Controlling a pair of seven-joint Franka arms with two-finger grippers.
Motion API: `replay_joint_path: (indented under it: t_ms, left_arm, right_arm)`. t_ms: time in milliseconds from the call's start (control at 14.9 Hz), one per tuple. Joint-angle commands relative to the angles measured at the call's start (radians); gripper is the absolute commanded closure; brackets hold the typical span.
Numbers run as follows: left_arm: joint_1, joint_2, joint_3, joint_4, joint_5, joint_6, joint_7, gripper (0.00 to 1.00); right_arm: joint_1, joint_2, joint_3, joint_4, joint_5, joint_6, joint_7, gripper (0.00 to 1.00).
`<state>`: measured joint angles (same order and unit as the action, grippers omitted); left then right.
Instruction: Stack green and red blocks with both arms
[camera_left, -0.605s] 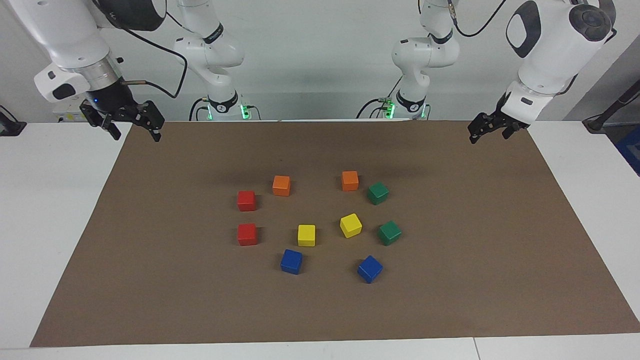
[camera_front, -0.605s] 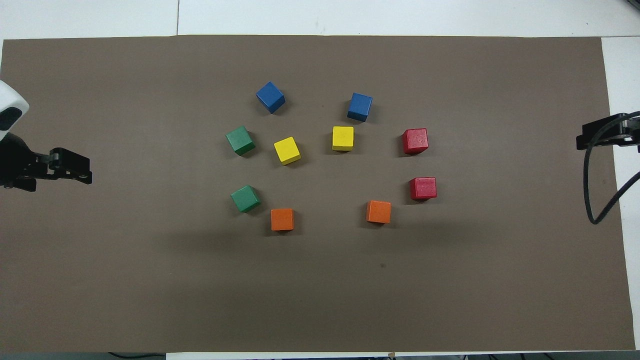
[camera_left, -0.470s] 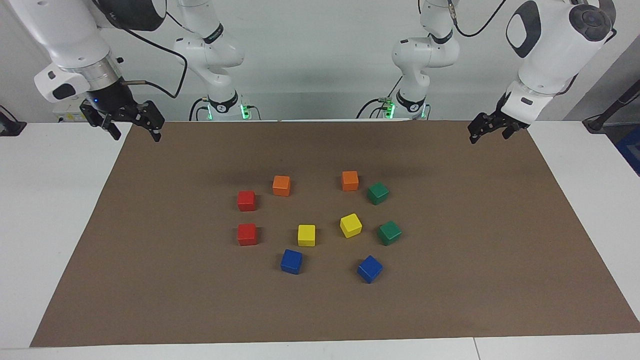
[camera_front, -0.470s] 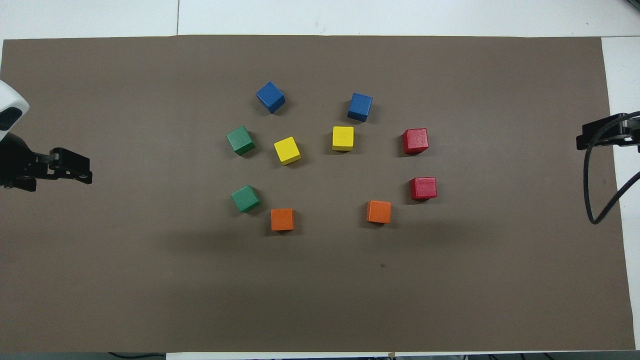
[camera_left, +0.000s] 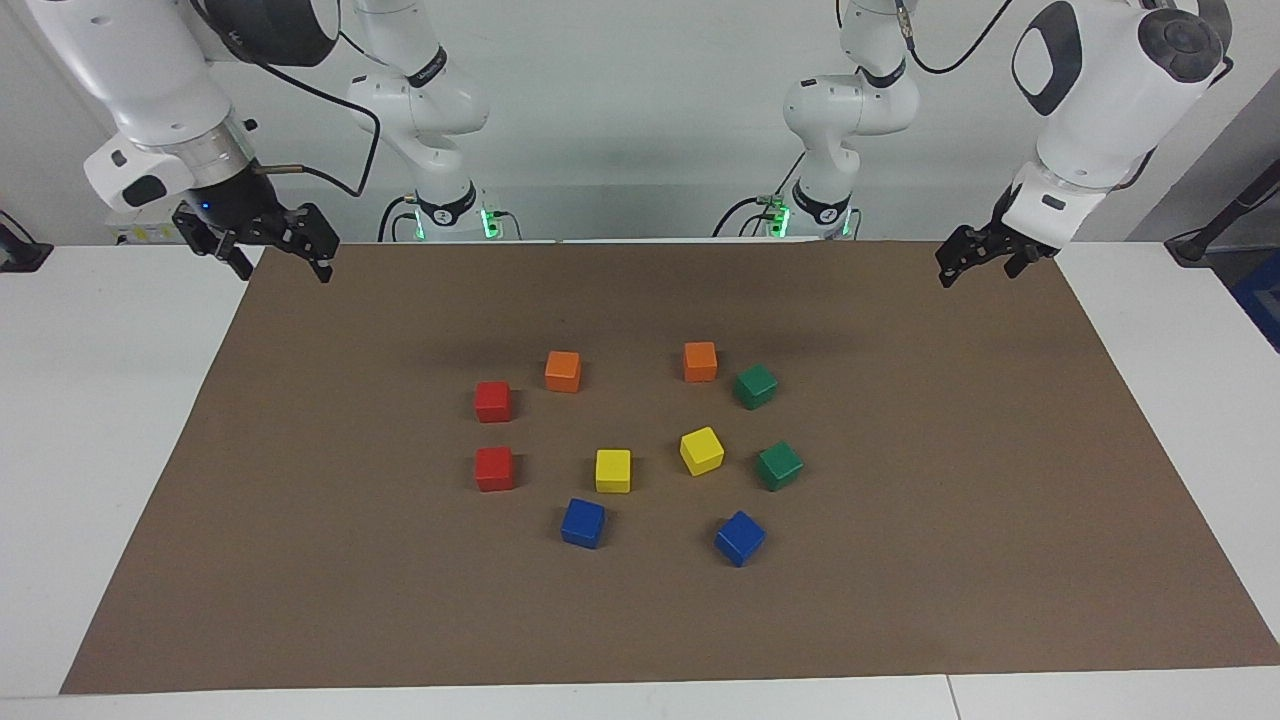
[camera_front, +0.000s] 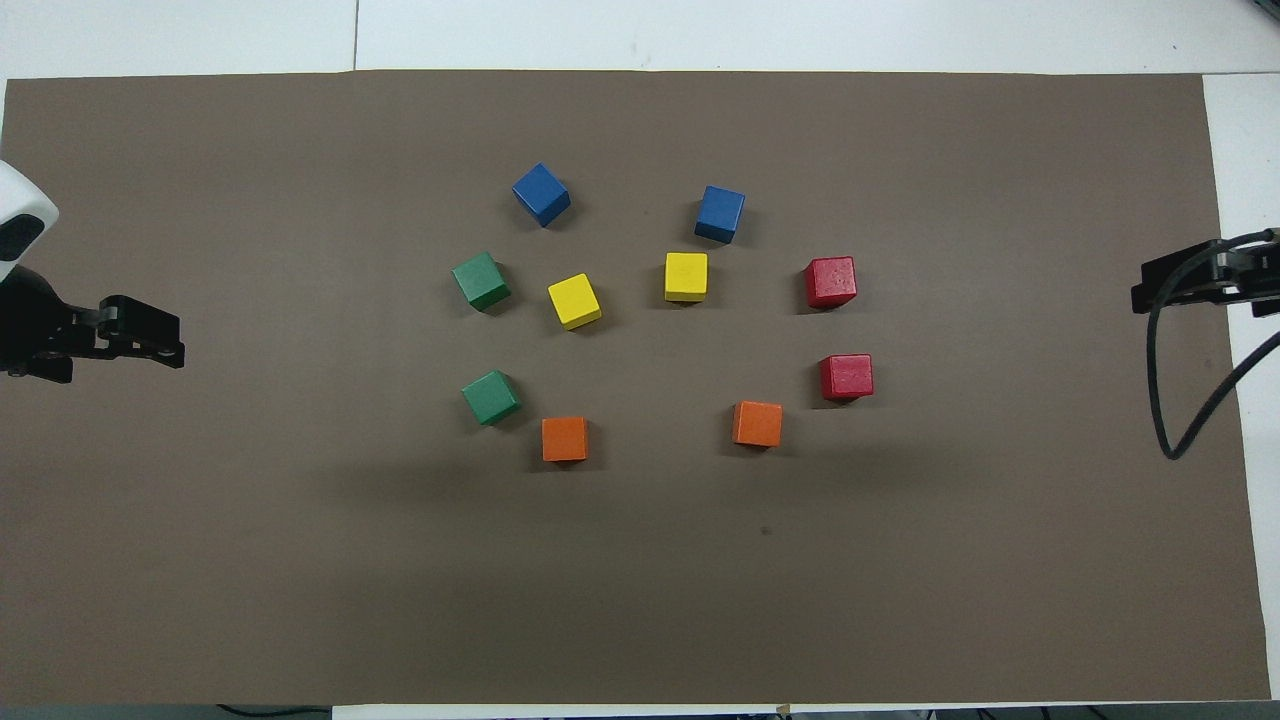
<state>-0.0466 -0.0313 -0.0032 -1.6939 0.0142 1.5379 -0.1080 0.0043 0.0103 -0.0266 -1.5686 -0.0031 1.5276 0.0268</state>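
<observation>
change: the right gripper (camera_left: 283, 256) has shifted a little inward from the table (camera_left: 120, 420) margin toward the brown mat (camera_left: 950, 480), its cable swinging with it; the left gripper (camera_left: 975, 262) has not moved, and no cube has moved.
meaning: a guess, but this reads as the opening of the reach, with the right arm leading; nothing is grasped and no stack is begun.
right jaws: spread, empty, raised over the mat's edge at the right arm's end of the table.
left jaws: spread, empty, raised over the mat's edge at the left arm's end; this arm waits.
red blocks: one (camera_left: 493, 401) and a second (camera_left: 494, 468) sit flat on the mat, apart from each other, on the right arm's side of the cluster; in the facing view they lie at about 4 o'clock from the right jaws, well apart from them.
green blocks: one (camera_left: 756, 386) and a second (camera_left: 779, 465) sit flat and slightly turned on the left arm's side of the cluster; at about 8 o'clock from the left jaws in the facing view, well apart.
cluster: two orange cubes (camera_left: 563, 370), two yellow cubes (camera_left: 613, 470) and two blue cubes (camera_left: 583, 523) lie between the red pair and the green pair.
</observation>
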Motion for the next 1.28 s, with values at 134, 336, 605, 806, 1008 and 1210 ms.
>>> replay_joint_path:
  t_ms: [134,336,605,806,1008,1210]
  left_arm:
    - [-0.012,-0.032,-0.009,-0.036,0.015,0.030,-0.005,0.00]
    - [-0.015,-0.036,-0.015,-0.072,0.004,0.117,-0.155,0.00]
    - [-0.131,0.002,-0.021,-0.112,-0.005,0.206,-0.361,0.00]
    - [-0.205,0.037,-0.021,-0.195,-0.006,0.331,-0.491,0.00]
    - [-0.261,0.059,-0.021,-0.326,-0.008,0.491,-0.589,0.00]
    - [-0.308,0.128,-0.021,-0.325,-0.010,0.566,-0.676,0.00]
  right_arm:
    - [0.115,-0.056,0.011,-0.217,0.009,0.175,0.061,0.00]
    - [0.175,-0.043,0.011,-0.277,0.021,0.264,0.145,0.00]
    - [0.214,-0.020,0.011,-0.372,0.023,0.401,0.203,0.00]
    - [0.215,0.008,0.011,-0.401,0.023,0.417,0.205,0.00]
    - [0.215,0.017,0.011,-0.456,0.023,0.491,0.205,0.00]
    - [0.230,0.040,0.011,-0.478,0.023,0.539,0.209,0.00]
